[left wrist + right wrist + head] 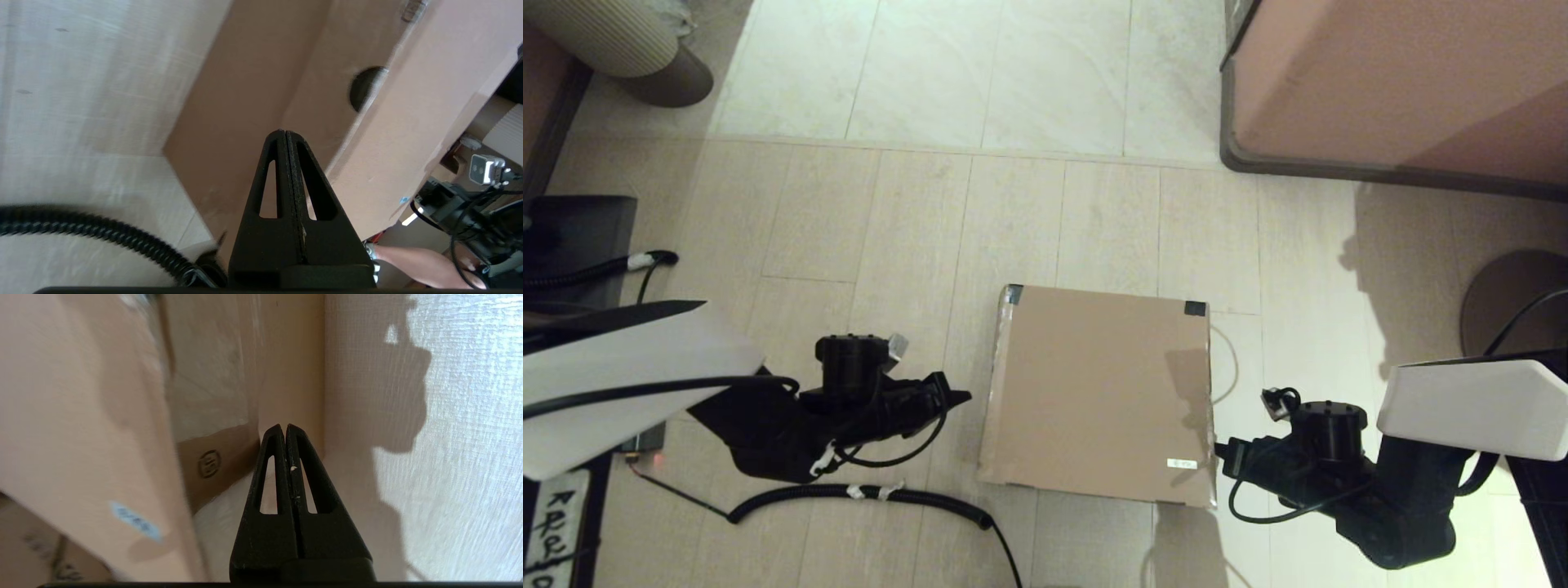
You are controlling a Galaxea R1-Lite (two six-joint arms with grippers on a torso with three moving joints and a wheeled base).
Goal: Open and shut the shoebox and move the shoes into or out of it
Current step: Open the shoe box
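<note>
Looking down from the head, one closed shoebox point(1098, 392) lies on the floor point(915, 220) between two grippers, no shoes showing; light, stiff cardboard, I'd judge, best lifted at the lid's front lip. Left wrist: left gripper point(285, 132) pinched together, empty, beside the box's side. Right wrist: right gripper point(284, 426) likewise pressed together, holding nothing, by the opposite side.
</note>
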